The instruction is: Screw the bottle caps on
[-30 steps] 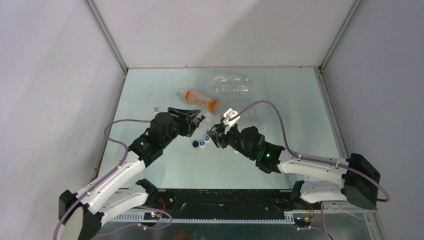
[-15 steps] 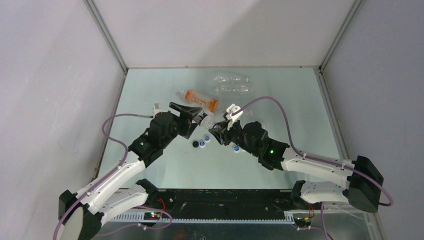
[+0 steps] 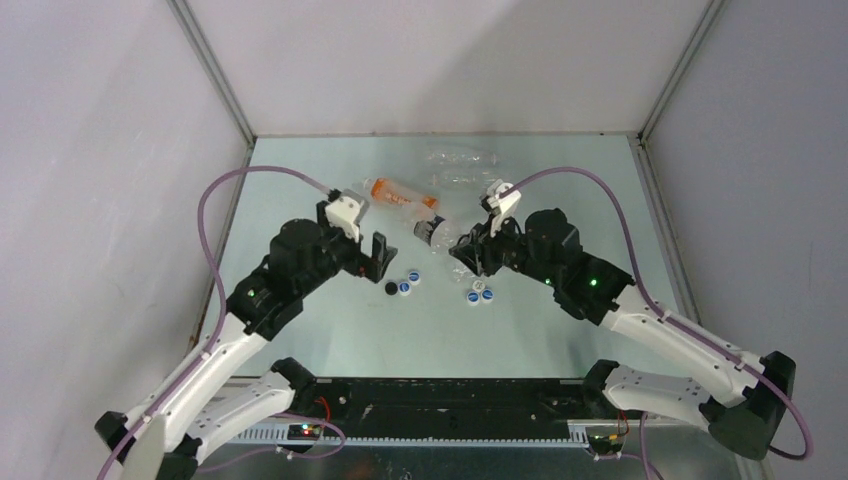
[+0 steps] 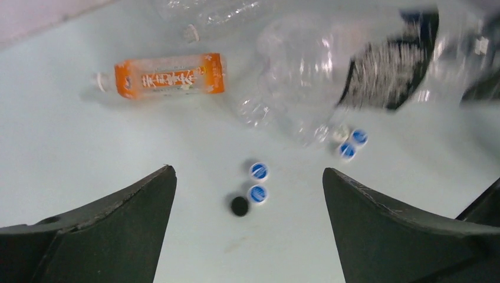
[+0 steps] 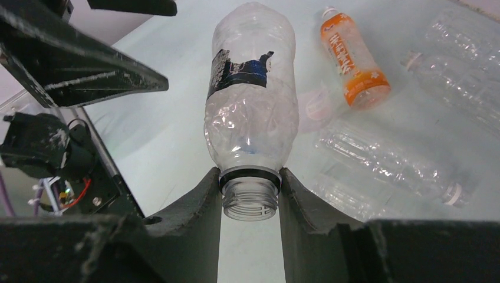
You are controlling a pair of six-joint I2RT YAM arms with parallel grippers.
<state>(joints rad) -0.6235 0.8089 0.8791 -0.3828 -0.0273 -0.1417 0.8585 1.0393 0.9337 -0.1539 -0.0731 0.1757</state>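
Note:
My right gripper (image 5: 250, 188) is shut on the threaded neck of a clear, crumpled bottle (image 5: 250, 100) with a torn black label, held off the table with its open mouth toward the wrist. From above, this bottle (image 3: 435, 232) sticks out left of the right gripper (image 3: 462, 250). My left gripper (image 4: 248, 170) hangs wide open and empty above two blue-topped caps (image 4: 258, 171) (image 4: 257, 194) and a black cap (image 4: 239, 206). More blue-topped caps (image 4: 358, 137) (image 4: 347, 151) lie under the held bottle. In the top view the left gripper (image 3: 378, 256) is just left of the caps (image 3: 404, 289).
An orange-labelled bottle (image 3: 405, 197) lies behind the grippers, without a cap. Two clear ribbed bottles (image 3: 462, 158) (image 3: 460, 178) lie near the back wall. Grey walls enclose the table on three sides. Three caps (image 3: 480, 293) sit below the right gripper.
The left gripper has opened wide and drawn back left, away from the bottle. The right arm has swung right and farther back, carrying the bottle by its neck.

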